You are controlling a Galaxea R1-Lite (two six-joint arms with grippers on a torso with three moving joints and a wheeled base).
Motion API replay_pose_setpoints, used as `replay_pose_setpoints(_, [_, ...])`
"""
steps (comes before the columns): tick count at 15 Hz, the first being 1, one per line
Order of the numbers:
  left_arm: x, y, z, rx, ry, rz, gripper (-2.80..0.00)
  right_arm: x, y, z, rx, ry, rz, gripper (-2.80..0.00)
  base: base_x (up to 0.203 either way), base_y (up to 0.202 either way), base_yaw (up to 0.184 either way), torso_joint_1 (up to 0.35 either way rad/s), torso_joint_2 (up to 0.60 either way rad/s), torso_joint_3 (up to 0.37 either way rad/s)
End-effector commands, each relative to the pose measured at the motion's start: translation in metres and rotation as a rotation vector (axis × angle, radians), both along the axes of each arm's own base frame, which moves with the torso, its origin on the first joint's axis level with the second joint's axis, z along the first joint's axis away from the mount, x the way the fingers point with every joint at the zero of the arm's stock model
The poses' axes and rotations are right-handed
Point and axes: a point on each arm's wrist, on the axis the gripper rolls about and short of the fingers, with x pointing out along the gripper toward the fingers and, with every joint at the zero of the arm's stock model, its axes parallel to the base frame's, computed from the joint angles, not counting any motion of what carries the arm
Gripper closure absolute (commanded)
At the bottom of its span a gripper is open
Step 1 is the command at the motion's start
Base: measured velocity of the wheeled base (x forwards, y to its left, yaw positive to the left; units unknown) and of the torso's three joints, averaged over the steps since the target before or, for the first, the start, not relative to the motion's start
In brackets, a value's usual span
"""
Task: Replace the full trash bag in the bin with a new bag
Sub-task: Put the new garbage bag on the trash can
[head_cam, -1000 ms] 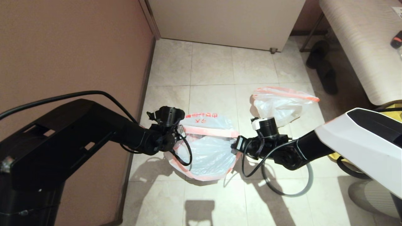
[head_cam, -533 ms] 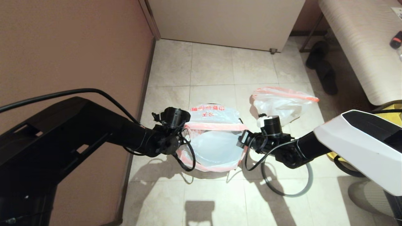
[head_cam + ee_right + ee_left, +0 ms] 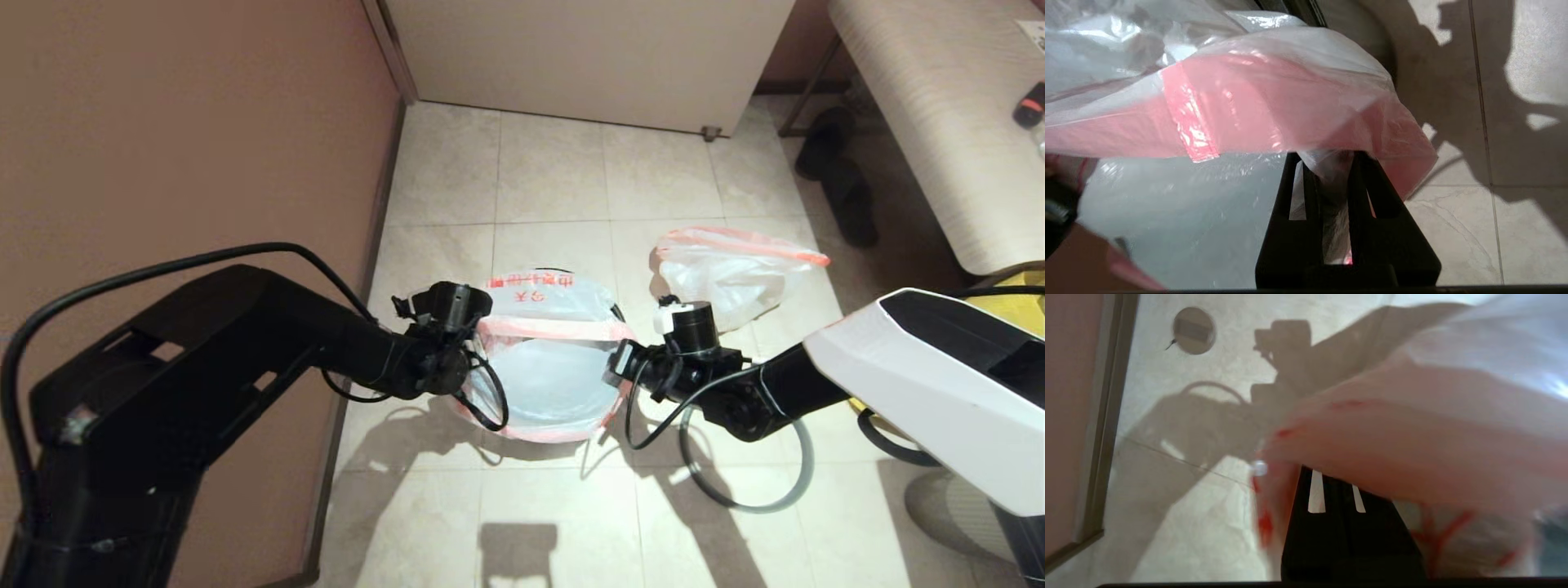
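The new bag (image 3: 547, 367), thin white plastic with red print and a pink edge band, is stretched open between both grippers. My left gripper (image 3: 476, 359) is shut on its pink edge (image 3: 1412, 449), and my right gripper (image 3: 619, 377) is shut on the opposite edge, with plastic bunched between its fingers (image 3: 1359, 183). The bin lies under the bag and is almost wholly hidden; only a thin dark arc of its rim (image 3: 618, 313) shows. The full trash bag (image 3: 735, 273), with its orange-red top band, sits on the floor beyond my right gripper. The grey rim ring (image 3: 804, 474) lies on the floor under my right arm.
A brown wall (image 3: 204, 147) runs close along the left. A pale cabinet (image 3: 588, 57) stands at the back, and a bench (image 3: 922, 122) at the right has dark slippers (image 3: 841, 180) beside it. A bit of yellow fabric bag (image 3: 1016, 282) shows behind my right arm. A floor drain (image 3: 1194, 330) is near the wall.
Both grippers kept the open bag over the bin. Its mouth has become narrower and rounder, and the left arm has shifted.
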Motion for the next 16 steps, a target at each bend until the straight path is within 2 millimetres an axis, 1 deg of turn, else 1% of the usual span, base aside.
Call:
replay_pose_setpoints(1, [0.012,0.004,-0.014,-0.033,-0.007,0.051,0.0,-0.004,0.001,-0.004,-0.028,0.008,0.014,0.0,0.0,0.0,0.0,0.0,0.0,0.0])
replay_pose_setpoints(3, [0.012,0.003,0.0,-0.082,-0.047,0.056,0.0,-0.007,-0.001,-0.009,-0.072,0.011,0.046,0.0,0.0,0.0,0.0,0.0,0.0,0.0])
replay_pose_setpoints(6, [0.009,0.003,0.017,-0.156,-0.073,0.026,0.0,-0.012,-0.003,-0.012,-0.087,0.053,0.105,0.0,0.0,0.0,0.0,0.0,0.0,0.0])
replay_pose_setpoints(8, [0.013,0.004,0.025,-0.181,-0.097,0.017,0.0,-0.013,-0.002,-0.015,-0.094,0.074,0.133,0.0,0.0,0.0,0.0,0.0,0.0,0.0])
replay_pose_setpoints(9, [0.02,0.006,0.028,-0.19,-0.116,0.023,0.0,-0.013,-0.001,-0.015,-0.095,0.075,0.135,0.0,0.0,0.0,0.0,0.0,0.0,0.0])
replay_pose_setpoints(10, [0.025,0.008,0.029,-0.195,-0.128,0.028,0.0,-0.014,0.0,-0.016,-0.115,0.074,0.148,0.0,0.0,0.0,0.0,0.0,0.0,0.0])
replay_pose_setpoints(12, [0.028,0.011,0.031,-0.216,-0.127,0.008,0.0,-0.017,0.004,-0.016,-0.157,0.089,0.178,0.0,0.0,0.0,0.0,0.0,0.0,0.0])
replay_pose_setpoints(14, [0.032,0.007,0.04,-0.252,-0.141,-0.04,0.0,-0.019,0.005,-0.015,-0.179,0.096,0.191,0.0,0.0,0.0,0.0,0.0,0.0,0.0])
replay_pose_setpoints(16, [0.037,0.004,0.04,-0.254,-0.134,-0.05,0.0,-0.022,0.008,-0.015,-0.189,0.096,0.205,0.0,0.0,0.0,0.0,0.0,0.0,0.0])
